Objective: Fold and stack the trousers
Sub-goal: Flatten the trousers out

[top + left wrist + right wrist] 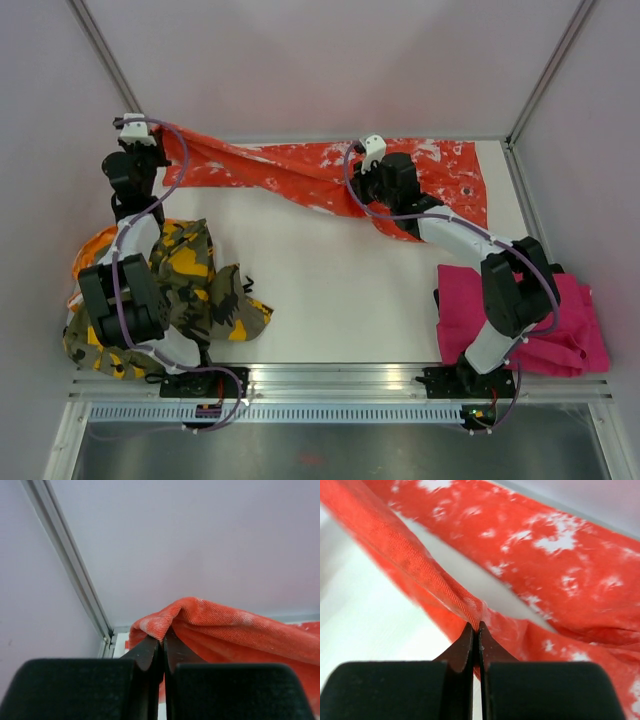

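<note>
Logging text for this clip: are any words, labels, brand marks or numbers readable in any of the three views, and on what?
None can be read in any view.
Orange-red trousers: the white blotches are splatter print, not lettering.
Camouflage trousers and pink trousers: no tag or label shows.
Connectors at the arm bases: too small to show any marking.

Trousers, three: orange-red splattered pair (290,170), camouflage pair (198,268), magenta pair (575,330). Tools, two: left tool (161,645), right tool (476,630).
</note>
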Robot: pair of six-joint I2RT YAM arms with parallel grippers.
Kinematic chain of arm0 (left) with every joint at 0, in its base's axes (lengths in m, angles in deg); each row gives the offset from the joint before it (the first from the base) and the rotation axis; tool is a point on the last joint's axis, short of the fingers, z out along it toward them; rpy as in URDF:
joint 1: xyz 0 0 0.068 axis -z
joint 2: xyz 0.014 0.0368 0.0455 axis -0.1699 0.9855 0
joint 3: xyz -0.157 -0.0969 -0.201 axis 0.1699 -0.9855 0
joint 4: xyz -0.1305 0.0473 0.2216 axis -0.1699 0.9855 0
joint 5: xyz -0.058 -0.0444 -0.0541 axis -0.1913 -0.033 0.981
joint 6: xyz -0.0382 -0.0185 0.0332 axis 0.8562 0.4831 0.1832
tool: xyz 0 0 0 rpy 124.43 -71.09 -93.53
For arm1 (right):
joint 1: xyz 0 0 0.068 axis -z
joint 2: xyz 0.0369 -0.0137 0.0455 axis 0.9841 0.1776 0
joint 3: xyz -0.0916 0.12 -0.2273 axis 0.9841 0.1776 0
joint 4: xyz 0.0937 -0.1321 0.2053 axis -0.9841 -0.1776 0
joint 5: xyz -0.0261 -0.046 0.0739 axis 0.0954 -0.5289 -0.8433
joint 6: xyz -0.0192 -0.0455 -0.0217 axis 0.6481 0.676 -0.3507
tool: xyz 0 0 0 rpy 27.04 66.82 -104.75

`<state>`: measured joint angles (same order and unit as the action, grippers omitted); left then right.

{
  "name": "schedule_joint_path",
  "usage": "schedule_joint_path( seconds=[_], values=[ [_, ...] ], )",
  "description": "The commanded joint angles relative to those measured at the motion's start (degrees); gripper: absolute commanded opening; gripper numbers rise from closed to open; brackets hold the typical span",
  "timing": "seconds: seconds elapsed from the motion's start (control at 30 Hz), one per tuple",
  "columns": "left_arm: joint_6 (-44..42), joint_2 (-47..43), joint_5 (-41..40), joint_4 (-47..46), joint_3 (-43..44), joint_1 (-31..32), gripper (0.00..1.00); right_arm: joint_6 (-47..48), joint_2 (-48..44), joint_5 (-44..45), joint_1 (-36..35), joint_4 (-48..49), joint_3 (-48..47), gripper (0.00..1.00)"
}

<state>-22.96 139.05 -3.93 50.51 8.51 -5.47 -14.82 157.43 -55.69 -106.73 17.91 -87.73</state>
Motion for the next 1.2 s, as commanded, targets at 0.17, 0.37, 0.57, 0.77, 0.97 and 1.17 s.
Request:
schedule_joint_path(
  seconds=[0.17,0.37,0.57,0.77,0.97,1.17],
  values=[
    [-5.9,4.7,2.6,-10.7,-1.8,-3.9,0.02,-4.4,-5.9,-14.8,-0.3,-4.1,6.7,0.0],
    [-5.8,6.2,-1.3,-24.3,-7.3,-4.7,0.02,-5.6,-4.8,-19.6,-2.0,-7.5,9.8,0.0],
    [-3.4,9.0,0.2,-33.2,-5.8,-4.7,0.02,-4.0,-4.0,-17.5,-5.6,-12.2,13.0,0.0],
    [-7.5,10.3,0.5,-30.6,-2.1,-5.5,0.44,-5.5,0.5,-17.8,-6.4,-12.2,15.5,0.0],
    [2.7,2.2,9.1,-16.5,-1.7,-11.0,1.0,-5.4,2.6,-15.9,-6.4,-12.7,14.4,0.0],
    [12.9,-4.8,14.8,16.1,8.9,-11.4,1.0,-5.2,4.4,-15.6,-8.8,-14.0,11.8,0.0]
  ],
)
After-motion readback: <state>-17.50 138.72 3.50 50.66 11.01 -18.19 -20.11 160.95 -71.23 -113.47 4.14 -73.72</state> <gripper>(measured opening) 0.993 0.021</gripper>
